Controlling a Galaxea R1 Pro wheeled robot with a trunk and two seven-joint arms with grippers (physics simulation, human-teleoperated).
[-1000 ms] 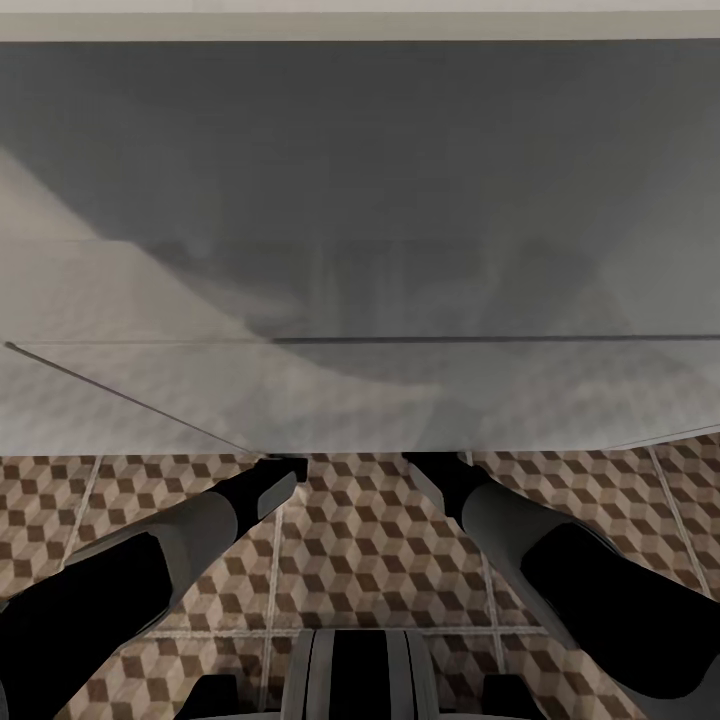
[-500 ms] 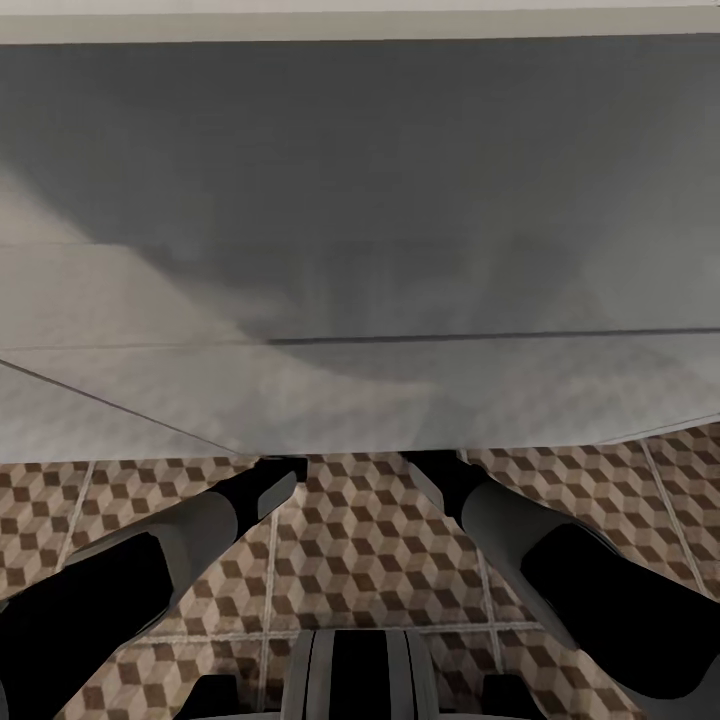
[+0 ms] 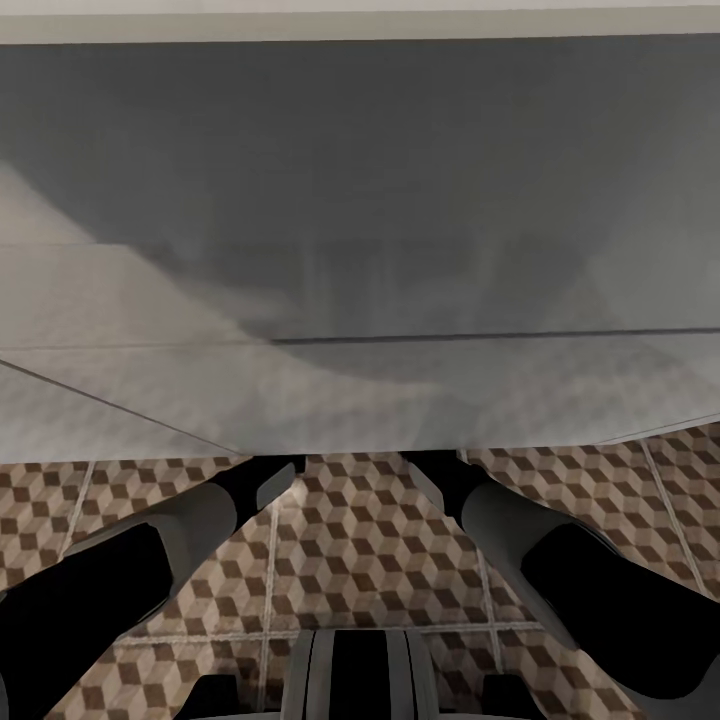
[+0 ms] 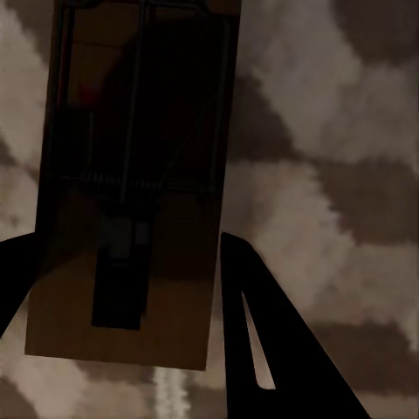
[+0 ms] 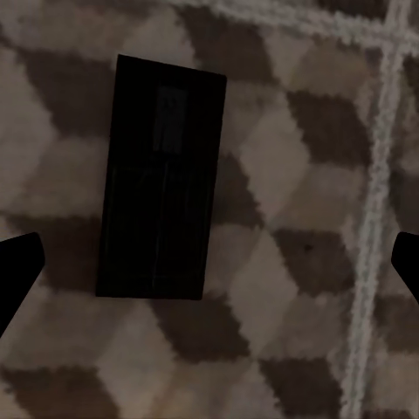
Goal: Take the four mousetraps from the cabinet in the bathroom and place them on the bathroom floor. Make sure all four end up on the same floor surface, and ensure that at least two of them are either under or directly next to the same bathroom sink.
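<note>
A dark-brown mousetrap (image 4: 131,131) with a wire spring sits lengthwise between the fingers of my left gripper (image 4: 127,240), which is shut on its long edges just above the cube-patterned bathroom floor (image 4: 332,131). A second mousetrap (image 5: 161,179) lies flat on the bathroom floor (image 5: 288,288), with my right gripper (image 5: 218,253) open wide above it and both fingers well apart from it. In the head view both forearms reach under the front edge of a wide pale body, apparently the sink (image 3: 360,200), which hides both grippers.
The pale body spans the whole width of the head view and overhangs the tiled floor (image 3: 370,540). A pale grout line (image 5: 371,218) runs beside the second mousetrap. My base (image 3: 360,675) shows at the lower edge.
The left forearm has shifted slightly in the head view. The camera shifted a little a second ago. The right arm has kept still.
</note>
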